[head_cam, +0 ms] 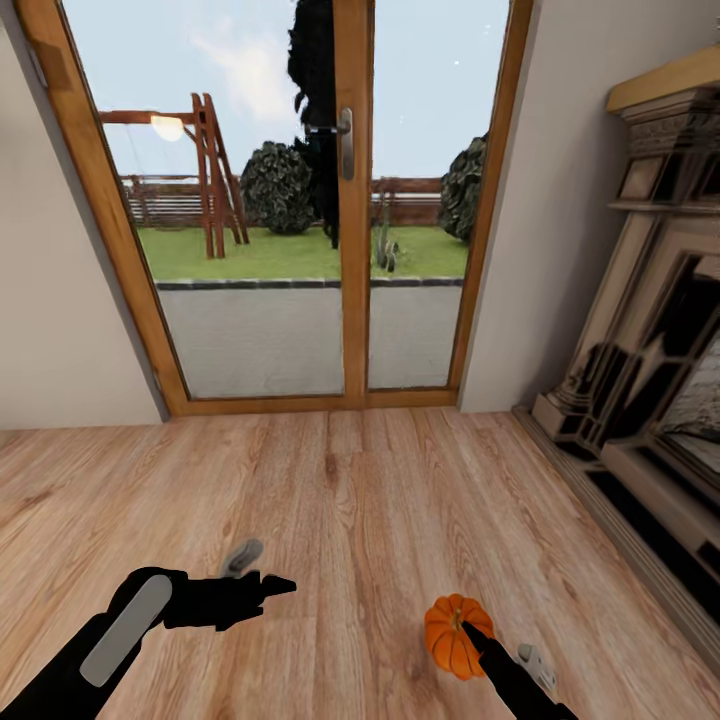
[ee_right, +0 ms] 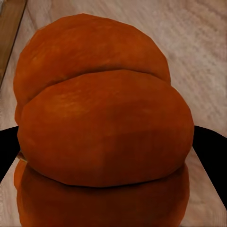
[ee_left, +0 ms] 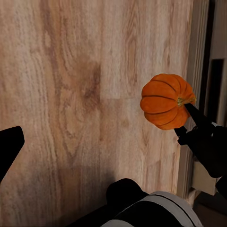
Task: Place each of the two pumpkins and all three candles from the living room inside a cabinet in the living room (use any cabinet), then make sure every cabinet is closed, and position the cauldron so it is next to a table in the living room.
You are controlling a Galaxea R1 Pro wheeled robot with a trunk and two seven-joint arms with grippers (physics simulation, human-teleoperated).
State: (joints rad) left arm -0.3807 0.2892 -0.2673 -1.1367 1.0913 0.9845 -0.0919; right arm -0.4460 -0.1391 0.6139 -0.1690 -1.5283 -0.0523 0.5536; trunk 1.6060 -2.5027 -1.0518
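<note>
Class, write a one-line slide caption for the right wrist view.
Close-up of the orange pumpkin held between the right hand's dark fingers, above the wooden floor.

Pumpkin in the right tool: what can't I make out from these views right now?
- Right tool grip: head view shows one finger across the pumpkin; the other is behind it.
- Right wrist view: pumpkin blocks what lies ahead.
- Left tool: seen side-on in the head view; opening unclear.

The pumpkin (ee_right: pixel 106 123) hides part of the right claw's fingers (ee_right: pixel 210 151). The fireplace (head_cam: pixel 650 380) is cut off by the picture's edge. The left claw (head_cam: pixel 262 588) covers part of a small grey piece of its own arm.
</note>
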